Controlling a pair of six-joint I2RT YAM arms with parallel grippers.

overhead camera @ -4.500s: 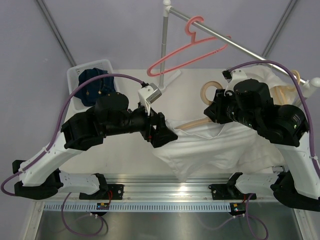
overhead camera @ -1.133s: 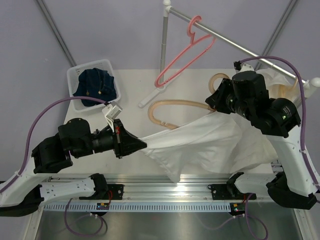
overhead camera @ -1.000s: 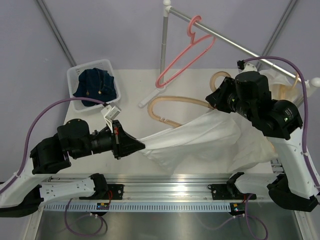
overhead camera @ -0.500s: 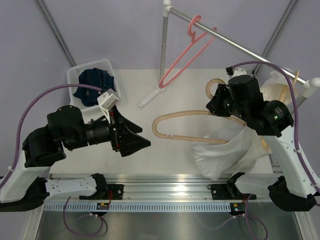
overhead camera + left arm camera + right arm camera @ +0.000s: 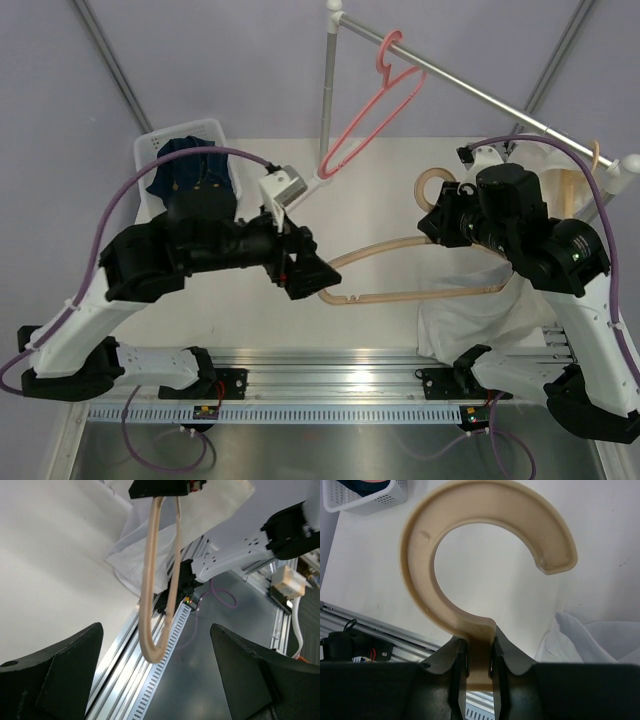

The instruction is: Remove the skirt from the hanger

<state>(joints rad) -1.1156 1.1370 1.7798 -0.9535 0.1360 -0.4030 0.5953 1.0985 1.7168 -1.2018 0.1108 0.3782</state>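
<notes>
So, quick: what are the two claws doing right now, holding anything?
Left gripper: open, holding nothing.
Right gripper: shut on the hanger, just below its hook.

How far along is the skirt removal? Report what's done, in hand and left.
Done: the white skirt lies heaped at the near right edge of the table; the hanger is bare at its left loop. In hand: the right pincer clamps the hanger's neck; the left pincer is open, empty. Left: the hanger's right end meets the cloth, so I cannot tell it is free; clear it.
</notes>
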